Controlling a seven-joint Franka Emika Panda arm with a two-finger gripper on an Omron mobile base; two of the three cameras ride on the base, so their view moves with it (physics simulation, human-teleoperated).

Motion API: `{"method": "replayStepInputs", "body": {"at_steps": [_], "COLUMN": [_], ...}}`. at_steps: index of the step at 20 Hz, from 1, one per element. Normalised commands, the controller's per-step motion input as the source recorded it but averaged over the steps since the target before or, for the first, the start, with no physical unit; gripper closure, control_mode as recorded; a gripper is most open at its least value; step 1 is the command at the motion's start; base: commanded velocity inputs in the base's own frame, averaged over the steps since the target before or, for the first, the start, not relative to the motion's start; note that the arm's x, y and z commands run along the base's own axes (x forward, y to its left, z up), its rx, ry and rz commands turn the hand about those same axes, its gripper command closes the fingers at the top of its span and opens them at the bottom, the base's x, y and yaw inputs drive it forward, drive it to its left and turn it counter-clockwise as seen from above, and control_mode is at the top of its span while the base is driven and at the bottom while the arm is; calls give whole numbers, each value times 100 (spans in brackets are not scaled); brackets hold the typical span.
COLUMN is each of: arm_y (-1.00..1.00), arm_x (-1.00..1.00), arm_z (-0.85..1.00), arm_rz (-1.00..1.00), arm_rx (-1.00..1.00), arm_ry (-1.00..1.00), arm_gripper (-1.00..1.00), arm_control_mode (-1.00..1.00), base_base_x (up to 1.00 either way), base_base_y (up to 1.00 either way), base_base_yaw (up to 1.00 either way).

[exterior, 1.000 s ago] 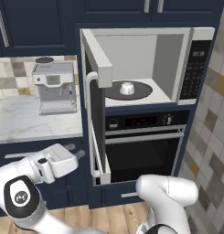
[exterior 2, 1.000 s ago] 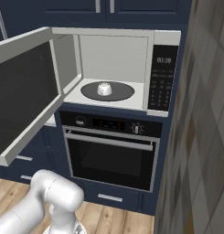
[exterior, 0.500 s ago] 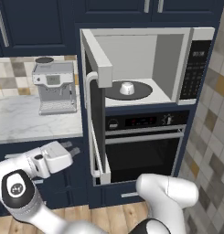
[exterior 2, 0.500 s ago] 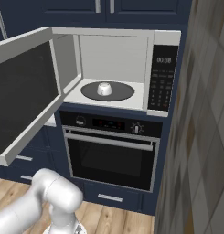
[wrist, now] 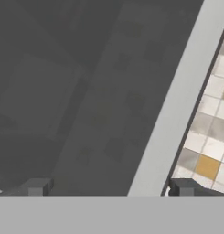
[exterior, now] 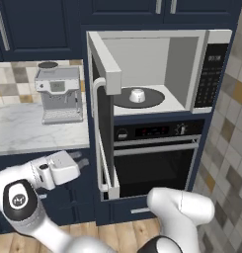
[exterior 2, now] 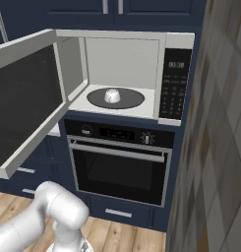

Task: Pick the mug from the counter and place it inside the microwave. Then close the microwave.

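Note:
The small white mug [exterior: 137,95] [exterior 2: 112,95] stands on the dark turntable inside the microwave [exterior: 211,69] [exterior 2: 173,83]. Its door [exterior: 105,64] [exterior 2: 28,98] hangs wide open, swung out to the left. My gripper [exterior: 83,160] is low on the left, just outside the door's outer face near the bottom of its vertical handle [exterior: 99,138]. It is open and holds nothing. In the hand view the gripper [wrist: 109,187] faces the door's dark glass and its silver frame strip [wrist: 177,100] at close range. The marble counter [exterior: 28,131] lies left of the door.
A silver coffee machine [exterior: 60,94] stands on the counter. A black oven [exterior: 157,153] [exterior 2: 119,162] with a horizontal handle sits under the microwave. A tiled wall [exterior 2: 220,147] closes the right side. Backsplash tiles [wrist: 214,137] show past the door's edge.
My hand has crept slightly upward beside the door's outer face. The mug and the door have not moved.

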Motion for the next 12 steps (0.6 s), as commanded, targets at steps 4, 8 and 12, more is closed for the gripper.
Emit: {"method": "replayStepInputs", "body": {"at_steps": [4,8,12], "arm_y": [-27,-24,-30], "arm_x": [-9,-23,-22], "arm_z": [8,12,12], "arm_rz": [0,0,0], "arm_rx": [0,0,0], "arm_ry": [0,0,0], "arm_gripper": [-100,-100,-100], "arm_control_mode": [-100,-100,-100], "base_base_x": [0,0,0], "base_base_y": [0,0,0], "base_base_yaw": [0,0,0]}}
